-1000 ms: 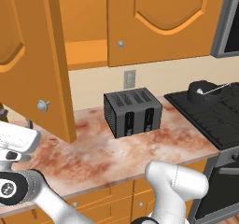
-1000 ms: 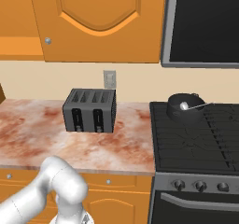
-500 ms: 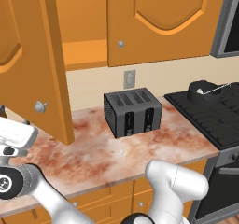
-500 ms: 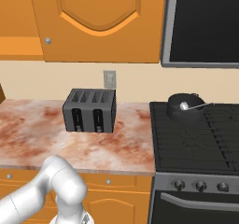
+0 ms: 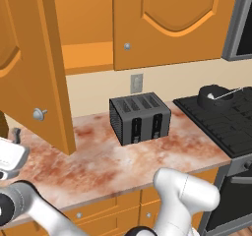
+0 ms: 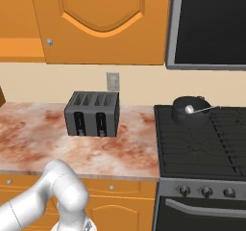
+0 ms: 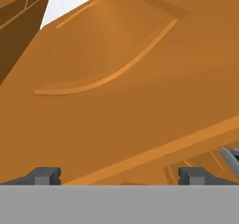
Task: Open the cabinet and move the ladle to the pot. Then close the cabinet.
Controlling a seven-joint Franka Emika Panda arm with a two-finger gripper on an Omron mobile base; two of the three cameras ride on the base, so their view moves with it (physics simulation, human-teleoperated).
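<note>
A: Nearest first: what does the hand camera make out?

B: The gripper (image 7: 119, 176) has its two dark tips spread wide with nothing between them, and it faces the orange arched panel of the cabinet (image 7: 116, 78) door from close by. The tips show whole above the grey gripper body, but the door runs past the picture's edges, so I cannot tell whether a tip touches the wood.

A: And the door itself?

B: In the left base view the left door (image 5: 29, 68) stands swung out over the counter (image 5: 98, 156), its round silver knob (image 5: 39, 114) near its lower edge. The right door (image 5: 167, 23) is shut. The shelf inside is partly hidden behind the open door.

A: Farther back?

B: A black toaster (image 5: 140, 118) stands mid-counter below a wall outlet (image 5: 136, 83), with bare marbled counter in front and on both sides.

A: The ladle?

B: The ladle (image 6: 199, 110) lies in the pot (image 6: 190, 111) on the stove (image 6: 202, 143), at its rear left. Its bowl sits inside, and its thin handle runs nearly level over the rim, away from the toaster.
</note>
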